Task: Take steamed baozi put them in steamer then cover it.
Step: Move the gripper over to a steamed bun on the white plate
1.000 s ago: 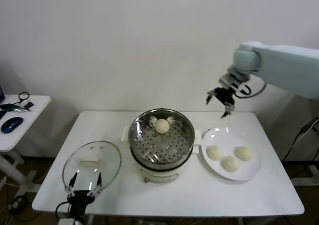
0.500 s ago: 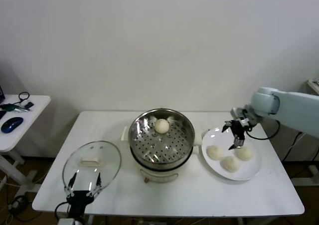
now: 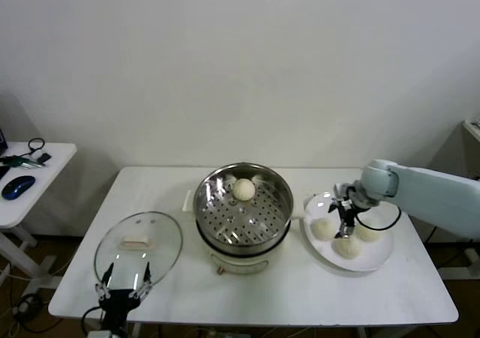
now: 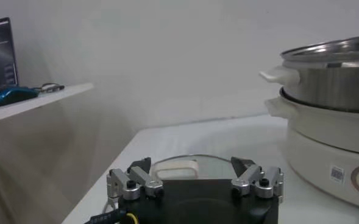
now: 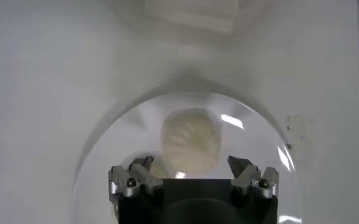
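R tool hangs low over the white plate, fingers spread wide, nothing gripped — wrist view shows one baozi directly beneath, framed betw. the two fingertips; can't tell if they touch it. Two more buns lie just beside it on the same plate. A fourth bun sits in the steamer, off toward the other arm. L tool parked at the counter edge, spread wide, holding nothing — the cover lies flat just ahead of it.
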